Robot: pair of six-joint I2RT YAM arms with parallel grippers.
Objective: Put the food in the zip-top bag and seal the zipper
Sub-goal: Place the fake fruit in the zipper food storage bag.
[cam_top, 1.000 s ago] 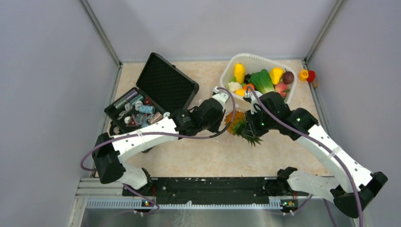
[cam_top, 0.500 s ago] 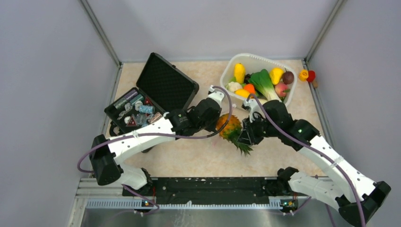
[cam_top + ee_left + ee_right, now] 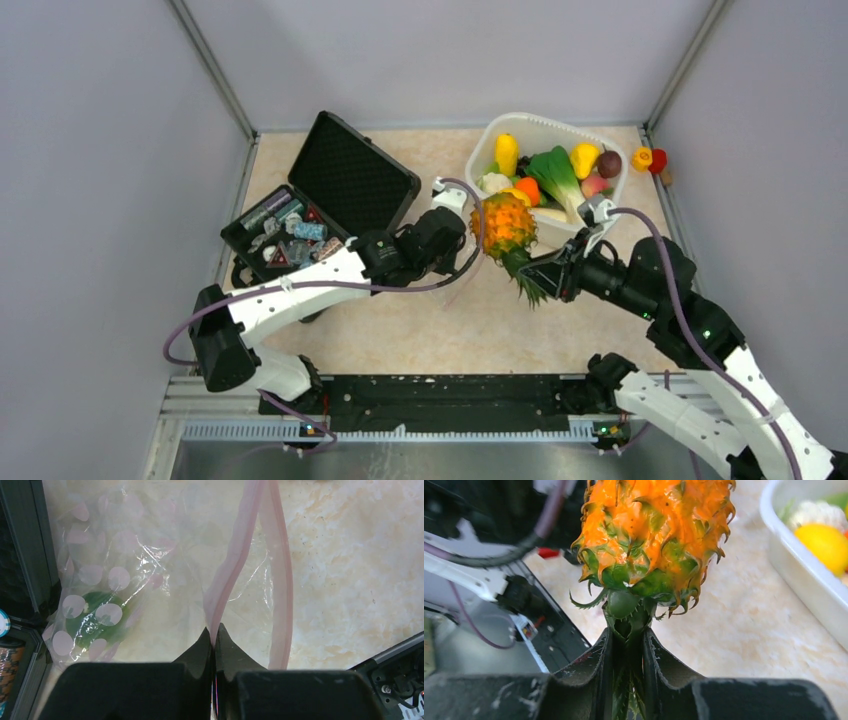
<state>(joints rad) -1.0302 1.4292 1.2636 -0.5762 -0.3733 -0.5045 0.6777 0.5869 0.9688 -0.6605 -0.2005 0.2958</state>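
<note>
My right gripper (image 3: pixel 626 632) is shut on the green leafy crown of the orange pineapple (image 3: pixel 656 535) and holds it off the table, fruit end away from me; it also shows in the top view (image 3: pixel 505 222). My left gripper (image 3: pixel 213 630) is shut on one side of the pink zipper (image 3: pixel 225 575) of the clear zip-top bag (image 3: pixel 150 575); the other side (image 3: pixel 285 580) stands apart, so the mouth gapes. A green item (image 3: pixel 95 617) lies inside the bag. In the top view the pineapple hangs just right of the left gripper (image 3: pixel 452 208). The other food (image 3: pixel 555 170) sits in the white tub.
The white oval tub (image 3: pixel 500 125) stands at the back right. An open black case (image 3: pixel 320 195) with small items lies at the back left, close beside the bag. An orange and a red piece (image 3: pixel 650 160) lie right of the tub.
My right arm has lifted the pineapple up and back toward the tub, swinging out to the right. My left gripper has moved slightly back, still shut on the bag.
</note>
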